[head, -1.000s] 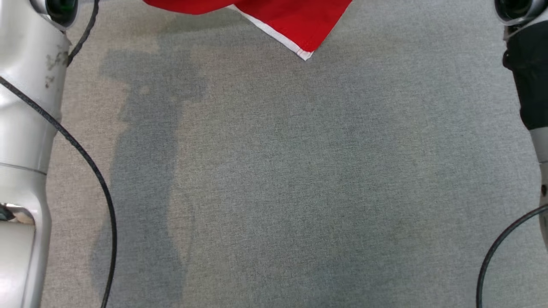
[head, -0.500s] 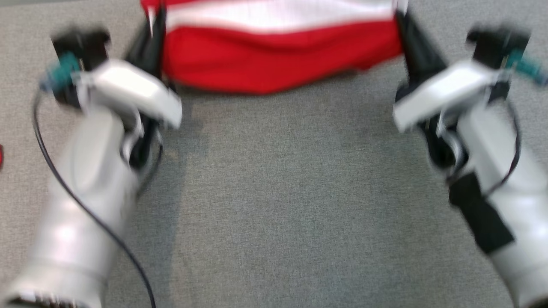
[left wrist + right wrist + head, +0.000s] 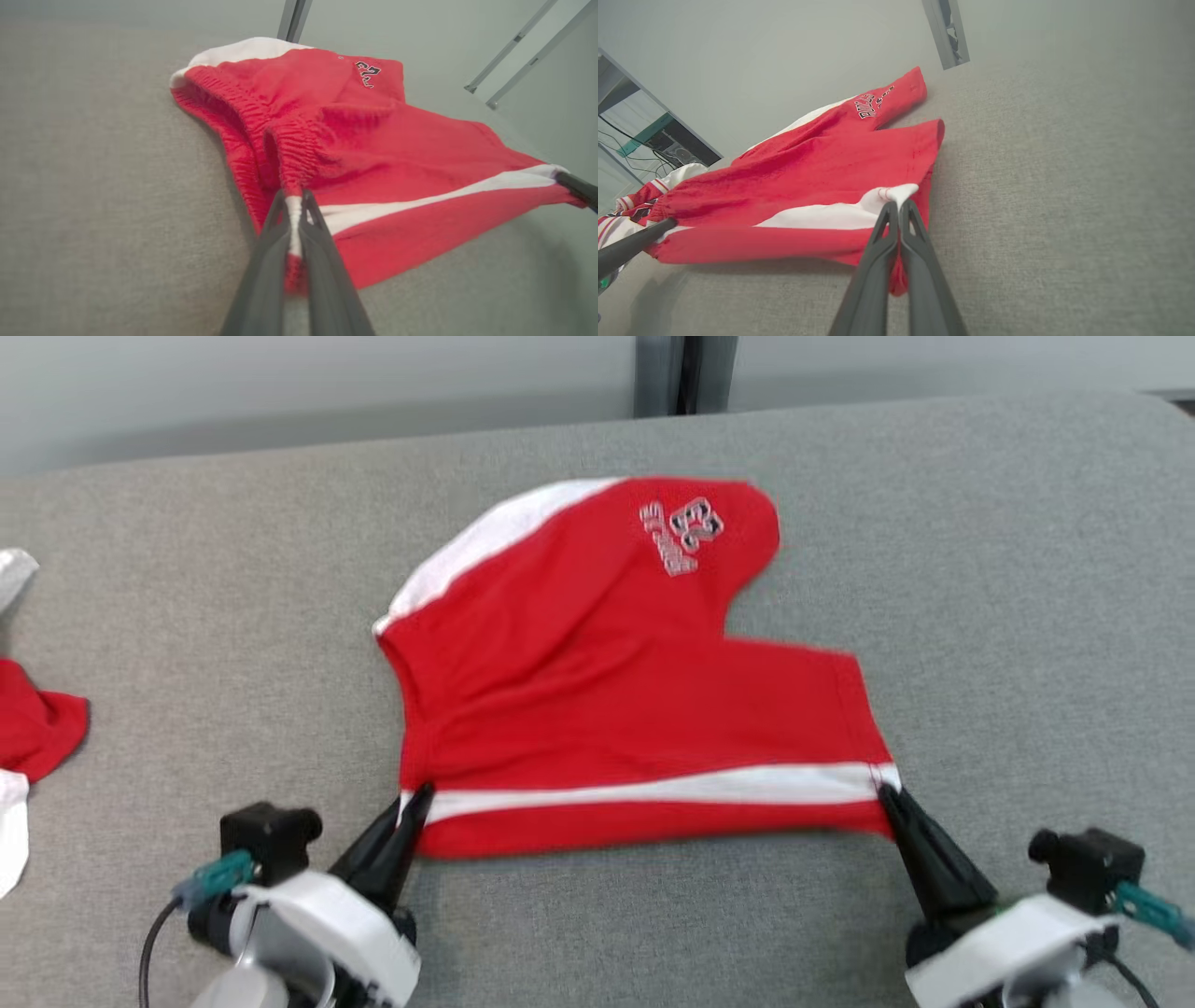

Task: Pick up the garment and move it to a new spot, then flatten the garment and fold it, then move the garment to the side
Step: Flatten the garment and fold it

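I am pinching the garment (image 3: 597,691) with both arms at once. The left gripper (image 3: 414,803) is clamped tight on the end of the white stripe (image 3: 672,789) where it meets the gathered waistband (image 3: 280,140). The right gripper (image 3: 887,800) is clamped just as tight on the stripe's other end, at the leg hem. Holding these two corners is pulling the near edge taut in a straight line between the fingertips. In the wrist views that edge is hanging slightly off the grey surface (image 3: 980,569), with a shadow beneath it. The rest of the shorts is lying on the surface beyond both sets of fingertips, with the printed leg (image 3: 686,532) farthest out from them. I judge that I am stretching it this way so the cloth lies smooth rather than bunched, ready for flattening and the first fold. The waistband side, just ahead of the left fingers, is looking puckered and may need more tension. Another red and white cloth (image 3: 33,728) is lying well out to the left gripper's outer side, apart from this work.
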`<state>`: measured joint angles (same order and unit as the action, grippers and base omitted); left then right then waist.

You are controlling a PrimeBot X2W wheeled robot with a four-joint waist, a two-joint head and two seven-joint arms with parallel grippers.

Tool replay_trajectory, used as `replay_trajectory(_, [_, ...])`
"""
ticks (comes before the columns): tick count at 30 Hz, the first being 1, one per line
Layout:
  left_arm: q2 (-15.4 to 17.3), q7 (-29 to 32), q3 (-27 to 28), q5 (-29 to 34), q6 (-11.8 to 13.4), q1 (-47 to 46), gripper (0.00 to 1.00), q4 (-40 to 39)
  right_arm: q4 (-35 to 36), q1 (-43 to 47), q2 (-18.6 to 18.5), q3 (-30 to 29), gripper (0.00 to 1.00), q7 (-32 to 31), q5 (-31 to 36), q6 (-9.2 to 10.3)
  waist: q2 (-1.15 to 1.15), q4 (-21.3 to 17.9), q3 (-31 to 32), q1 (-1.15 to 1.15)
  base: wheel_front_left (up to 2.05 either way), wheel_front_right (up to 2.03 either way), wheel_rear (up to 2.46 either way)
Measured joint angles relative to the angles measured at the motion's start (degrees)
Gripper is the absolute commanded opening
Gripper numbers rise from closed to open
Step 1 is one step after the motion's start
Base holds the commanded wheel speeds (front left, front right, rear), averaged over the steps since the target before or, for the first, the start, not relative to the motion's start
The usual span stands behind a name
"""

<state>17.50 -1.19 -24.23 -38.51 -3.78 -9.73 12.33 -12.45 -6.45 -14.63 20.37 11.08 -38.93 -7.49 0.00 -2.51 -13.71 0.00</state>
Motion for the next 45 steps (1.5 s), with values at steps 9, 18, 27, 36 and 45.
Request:
replay_trajectory(9, [6.0, 9.9, 2.0, -3.3, 8.1, 14.2, 0.00, -19.9, 16.1, 16.5, 4.1, -8.8, 0.00, -14.1, 5.0, 0.00, 0.00, -0.2, 3.8, 0.00, 0.00, 0.00, 0.00])
replay_trajectory(18, [10.3, 15.1, 3.8, -4.0, 14.2, 22.5, 0.00, -33.2, 33.0, 26.5, 8.8, -16.8, 0.00, -29.9, 10.5, -0.01, 0.00, -0.1, 5.7, 0.00, 0.00, 0.00, 0.00])
replay_trajectory(27, [10.2, 15.3, 4.6, -4.0, 14.3, 18.9, 0.00, -33.7, 34.2, 19.0, 8.7, -19.1, 0.00, -30.5, 11.0, -0.01, 0.00, 0.7, 4.4, 0.00, 0.00, 0.00, 0.00])
replay_trajectory(36, [7.7, 15.6, 4.6, -5.1, 10.1, 4.9, 0.00, -26.7, 22.0, -3.8, 1.2, -13.8, 0.00, -28.5, 9.2, -0.01, 0.00, 2.7, -2.3, 0.00, 0.00, 0.00, 0.00])
replay_trajectory(45, [3.2, 14.5, 3.6, -6.9, 6.8, -6.0, 0.00, -15.8, 5.2, -25.3, -5.5, -3.2, 0.00, -24.6, 4.4, -0.01, 0.00, 6.3, -10.0, 0.00, 0.00, 0.00, 0.00])
